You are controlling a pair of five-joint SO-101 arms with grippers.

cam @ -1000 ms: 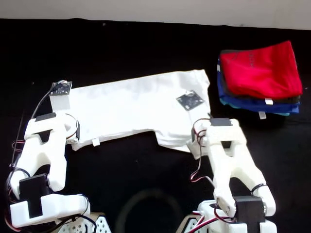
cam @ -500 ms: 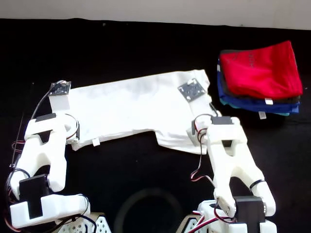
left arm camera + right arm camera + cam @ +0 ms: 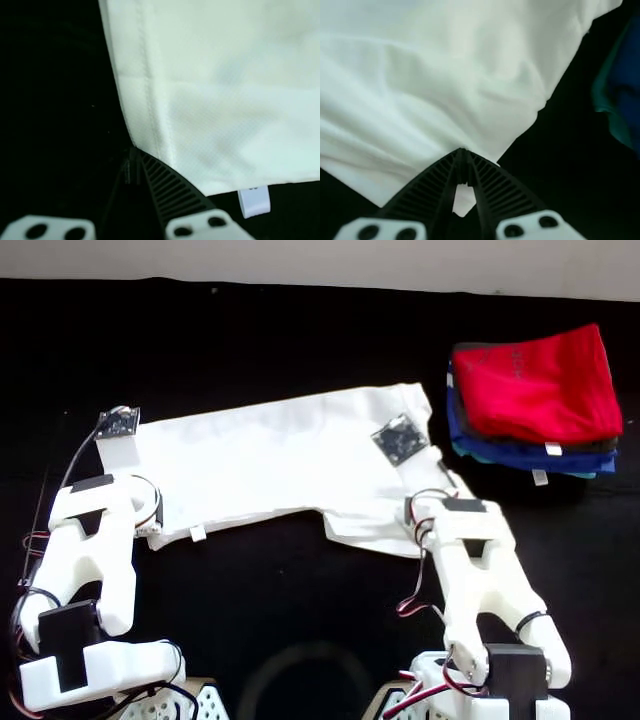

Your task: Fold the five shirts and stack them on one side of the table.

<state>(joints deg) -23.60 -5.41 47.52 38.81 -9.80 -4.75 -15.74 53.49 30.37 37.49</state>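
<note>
Left of folded stack (image 3: 535,400), spread shirt (image 3: 270,465)

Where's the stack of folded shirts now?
In the high view, the red-topped stack of folded shirts lies on the right side, just beside the spread white shirt.

A matte black surface (image 3: 250,350) spreads across almost the whole overhead view, evenly and softly lit. Beyond its far edge runs a narrow pale strip (image 3: 320,258), white to light grey. Near the front edge, a faint circular ring (image 3: 300,675) marks the black.
</note>
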